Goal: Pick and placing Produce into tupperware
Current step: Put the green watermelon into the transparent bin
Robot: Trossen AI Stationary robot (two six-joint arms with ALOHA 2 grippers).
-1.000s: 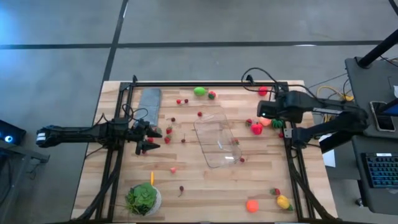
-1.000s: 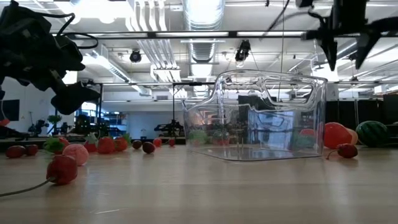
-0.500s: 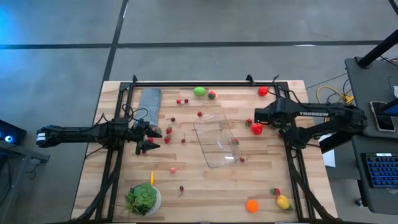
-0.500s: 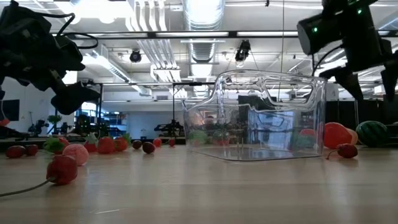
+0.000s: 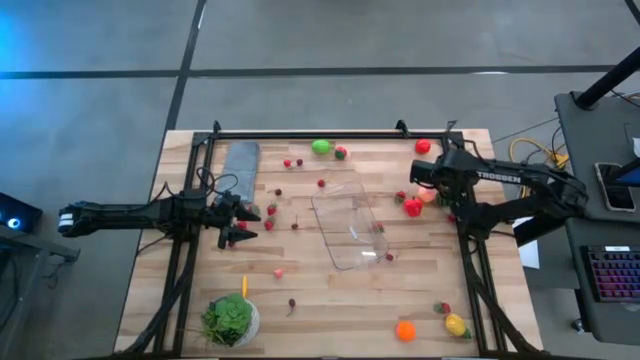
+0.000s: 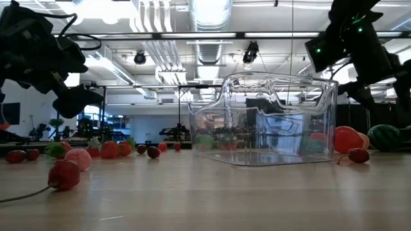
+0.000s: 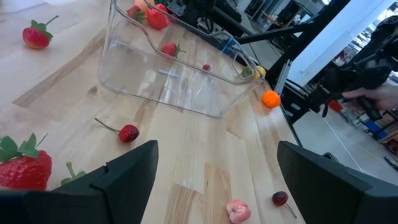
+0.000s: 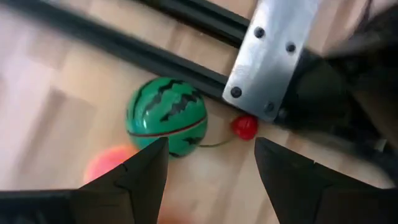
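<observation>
I read "TROSSEN" on my right arm; right gripper (image 8: pixel 211 180) open above the melon (image 8: pixel 166 116), left gripper (image 7: pixel 214 180) open too

1 tupperware (image 5: pixel 348 229), 1 melon (image 8: pixel 166 116), 1 orange (image 5: pixel 405 330), 1 lemon (image 5: pixel 456 324), 1 cloth (image 5: pixel 241 167), 1 bowl (image 5: pixel 230 320).

The left arm is stretched level from the left edge of the table toward its middle, and its left pincer (image 5: pixel 238 222) is held with the two dark fingers (image 7: pixel 127 176) spread wide apart and nothing gripped between them. The right arm is reached in from the right side, bent at the elbow, with its wrist carried above the table surface. The right pincer (image 5: pixel 412 186) is pointed downward near the right rear part of the table, its fingers (image 8: pixel 146 171) parted partway with nothing seen clamped between them.
</observation>
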